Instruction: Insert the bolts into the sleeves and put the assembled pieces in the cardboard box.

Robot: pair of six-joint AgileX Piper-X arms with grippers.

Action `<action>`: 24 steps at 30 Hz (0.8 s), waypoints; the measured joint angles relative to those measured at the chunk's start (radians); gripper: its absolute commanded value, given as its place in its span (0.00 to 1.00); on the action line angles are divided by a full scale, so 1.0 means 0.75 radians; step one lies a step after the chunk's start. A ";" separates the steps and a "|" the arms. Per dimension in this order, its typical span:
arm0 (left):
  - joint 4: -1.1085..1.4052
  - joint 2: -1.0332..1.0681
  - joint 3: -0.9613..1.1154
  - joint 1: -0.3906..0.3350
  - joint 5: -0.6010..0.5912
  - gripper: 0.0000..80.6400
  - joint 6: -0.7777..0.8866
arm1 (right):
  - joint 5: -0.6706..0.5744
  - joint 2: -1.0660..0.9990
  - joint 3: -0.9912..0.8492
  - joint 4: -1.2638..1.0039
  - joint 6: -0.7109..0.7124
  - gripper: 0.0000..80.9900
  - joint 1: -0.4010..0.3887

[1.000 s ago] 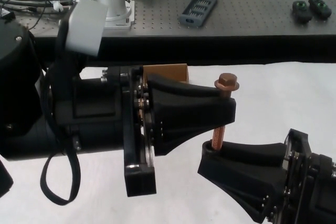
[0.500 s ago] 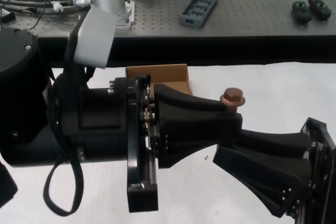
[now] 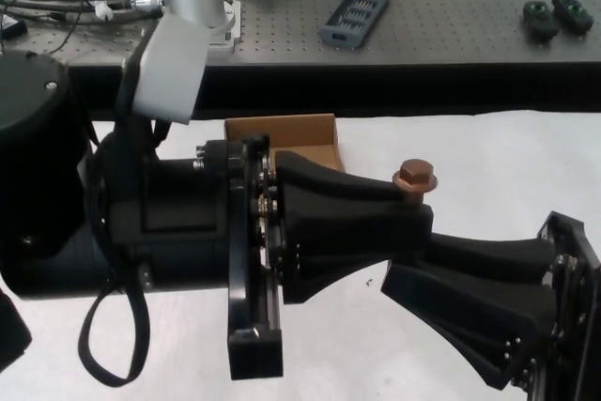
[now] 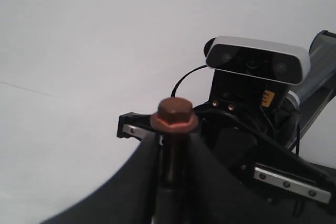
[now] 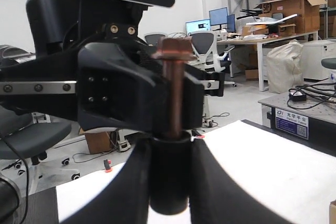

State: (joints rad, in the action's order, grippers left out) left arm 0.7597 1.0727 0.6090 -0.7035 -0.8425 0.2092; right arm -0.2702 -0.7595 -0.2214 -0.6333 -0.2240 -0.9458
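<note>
Now L gripper (image 4: 172, 174) pinches bolt (image 4: 174, 118) — R gripper (image 5: 169, 163) clamps sleeve (image 5: 169, 192), bolt in.

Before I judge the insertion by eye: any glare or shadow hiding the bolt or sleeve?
Right wrist view: the bolt carries a soft sheen along its shank, no harsh glare; the sleeve is uniformly dark. Left wrist view: the shank lies in shadow inside the left gripper. High view: even light on the white cloth.
</note>
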 measured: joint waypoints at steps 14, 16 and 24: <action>-0.013 0.000 -0.003 0.008 0.190 0.51 0.104 | 0.094 0.008 0.000 -0.014 0.000 0.05 0.013; -0.013 0.000 -0.003 0.008 0.231 0.51 0.117 | 0.097 0.008 0.000 -0.025 0.000 0.05 0.015; 0.041 0.005 -0.015 0.008 0.345 0.58 0.235 | 0.124 0.020 -0.016 -0.009 0.000 0.05 0.014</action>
State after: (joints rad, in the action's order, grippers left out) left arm 0.7902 1.0766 0.5976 -0.6975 -0.5835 0.3853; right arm -0.1771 -0.7447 -0.2336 -0.6398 -0.2240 -0.9353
